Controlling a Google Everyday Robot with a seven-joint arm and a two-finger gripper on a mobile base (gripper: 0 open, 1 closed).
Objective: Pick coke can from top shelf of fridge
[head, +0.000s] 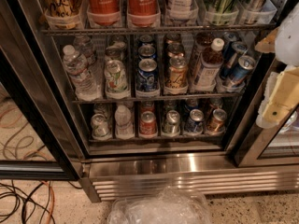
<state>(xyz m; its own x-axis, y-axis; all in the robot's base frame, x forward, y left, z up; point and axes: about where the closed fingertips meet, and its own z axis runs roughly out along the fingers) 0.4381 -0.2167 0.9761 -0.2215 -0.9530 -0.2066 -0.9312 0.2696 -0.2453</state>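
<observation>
The gripper (279,99) hangs at the right edge of the view, in front of the right door frame of the fridge (187,164), level with the middle rack. Its cream and white parts are partly cut off by the picture edge, so how far it is open cannot be told, but it holds nothing. The coke can (142,3) is well apart from it, up and far to the left, on the top shelf (154,30). It stands upright in a clear tray (142,19), long axis vertical, white script facing out; its top runs off the upper edge. A second red can (103,3) stands just beyond it, farther from the gripper. Below and left of the gripper, on the lower racks, are short cans and a water bottle (78,71).
</observation>
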